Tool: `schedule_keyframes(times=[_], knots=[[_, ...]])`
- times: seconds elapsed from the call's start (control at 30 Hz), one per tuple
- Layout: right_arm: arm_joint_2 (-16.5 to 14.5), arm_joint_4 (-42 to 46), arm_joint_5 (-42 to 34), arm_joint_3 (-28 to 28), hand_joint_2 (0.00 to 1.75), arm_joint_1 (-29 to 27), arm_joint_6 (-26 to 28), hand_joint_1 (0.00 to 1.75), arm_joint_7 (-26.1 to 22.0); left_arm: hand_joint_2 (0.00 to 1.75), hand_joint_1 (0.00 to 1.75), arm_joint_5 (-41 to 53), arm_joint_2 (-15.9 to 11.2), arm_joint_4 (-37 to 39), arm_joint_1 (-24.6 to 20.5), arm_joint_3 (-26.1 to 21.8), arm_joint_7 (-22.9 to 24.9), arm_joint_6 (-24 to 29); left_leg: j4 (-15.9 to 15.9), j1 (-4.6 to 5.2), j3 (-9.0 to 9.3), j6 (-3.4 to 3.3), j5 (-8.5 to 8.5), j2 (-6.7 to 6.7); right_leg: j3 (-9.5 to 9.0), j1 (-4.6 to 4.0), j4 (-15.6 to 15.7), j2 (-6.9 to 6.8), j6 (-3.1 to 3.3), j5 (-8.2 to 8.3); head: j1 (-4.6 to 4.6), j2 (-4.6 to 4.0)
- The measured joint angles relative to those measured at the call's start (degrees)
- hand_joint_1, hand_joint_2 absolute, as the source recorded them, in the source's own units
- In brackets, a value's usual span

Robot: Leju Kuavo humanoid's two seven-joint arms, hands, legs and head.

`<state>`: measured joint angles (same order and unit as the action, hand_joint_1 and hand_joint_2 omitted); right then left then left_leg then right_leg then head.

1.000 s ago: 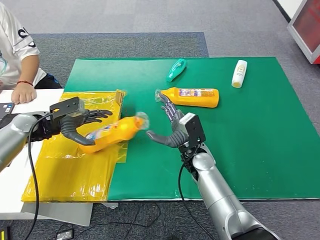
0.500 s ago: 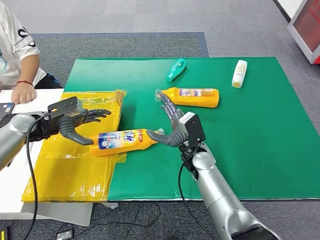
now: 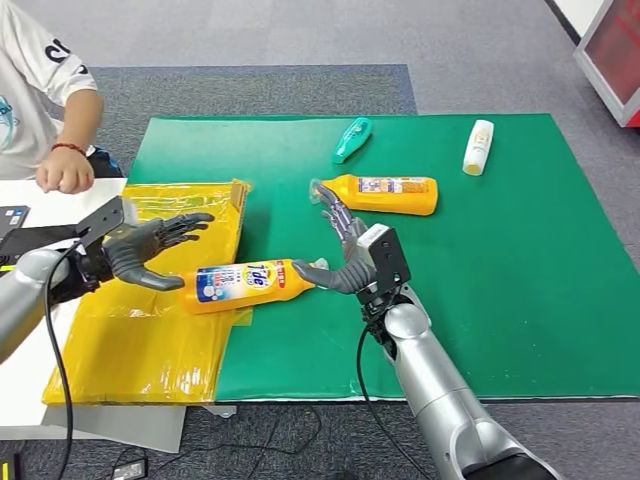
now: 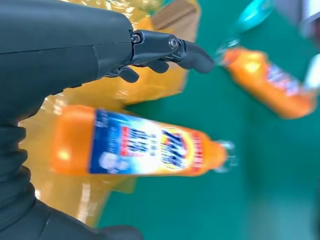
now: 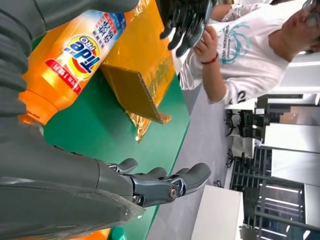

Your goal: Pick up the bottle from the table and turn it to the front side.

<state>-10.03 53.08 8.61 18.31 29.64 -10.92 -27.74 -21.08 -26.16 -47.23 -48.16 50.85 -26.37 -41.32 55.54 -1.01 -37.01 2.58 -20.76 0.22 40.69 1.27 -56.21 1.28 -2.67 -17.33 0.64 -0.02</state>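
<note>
Bottle (image 3: 245,284): an orange detergent bottle lying on its side, label facing up, its base end on the yellow plastic sheet (image 3: 136,345) and its neck and clear cap over the green mat (image 3: 490,290). In the left wrist view the same bottle (image 4: 136,147) lies flat, blurred, with the blue, white and red label uppermost.

Left hand (image 3: 147,250): held just above and beside the base end of the bottle, fingers spread wide and extended, holding nothing; its thumb reaches toward the bottle's base, and whether it touches cannot be told.

Right hand (image 3: 343,245): held beside the cap end of the bottle, fingers apart and stretched out, holding nothing; its thumb lies next to the cap. In the right wrist view the fingers (image 5: 166,182) are straight and apart, the bottle's label beyond them.

Second orange bottle (image 3: 385,194): on its side on the mat, beyond the right hand. Teal bottle (image 3: 352,138) and white bottle (image 3: 478,146): both lying near the far edge of the mat, well apart.

Person (image 3: 45,100): in a white shirt at the far left, fist resting by a white table surface (image 3: 15,370).
</note>
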Motion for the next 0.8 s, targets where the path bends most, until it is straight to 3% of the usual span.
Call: schedule_keyframes(times=[0.1, 0.2, 0.47, 0.6, 0.8], knots=[[0.4, 0.7, 0.2, -0.3, 1.75, -0.7, 0.6, 0.0, 1.1, 1.75, 0.0, 1.5, 1.3, -5.0, 8.3, -8.8, -4.0, 0.5, 0.0, 0.01, 0.0, -0.04, -0.04, 0.01, 0.02, 0.0, 0.0, 0.0, -0.03, -0.04, 0.0, 0.0], [1.0, 2.1, 0.4, -1.0, 1.75, -2.0, 0.6, 0.0, 2.0, 1.75, 0.0, 3.8, 3.3, -11.2, 16.7, -18.0, -5.0, 0.1, 0.0, 0.01, -0.02, -0.06, -0.16, 0.01, 0.05, 0.0, 0.0, 0.01, -0.04, -0.09, 0.01, 0.0], [3.3, 7.1, 0.4, -3.0, 1.75, -6.2, 1.0, 0.0, 4.4, 1.75, 0.0, 11.6, 9.5, -27.6, 34.3, -36.7, -9.7, 1.4, 0.0, 0.01, 0.02, -0.08, -0.36, 0.02, 0.0, 0.01, 0.0, 0.03, -0.05, -0.29, 0.01, 0.0], [4.2, 9.2, 0.4, -4.0, 1.75, -7.9, 0.8, 0.0, 4.9, 1.75, 0.0, 13.0, 11.7, -32.9, 39.7, -42.0, -10.3, 1.4, 0.0, 0.01, 0.03, -0.14, -0.4, 0.01, -0.03, 0.01, 0.0, 0.02, -0.06, -0.35, 0.0, 0.0], [4.6, 11.0, 0.9, -4.4, 1.75, -8.8, 0.9, 0.0, 5.3, 1.75, 0.0, 14.4, 13.6, -36.5, 42.8, -45.7, -11.0, 1.4, 0.0, 0.0, 0.04, -0.14, -0.38, 0.01, -0.04, 0.0, 0.0, 0.02, -0.06, -0.34, 0.0, 0.0]])
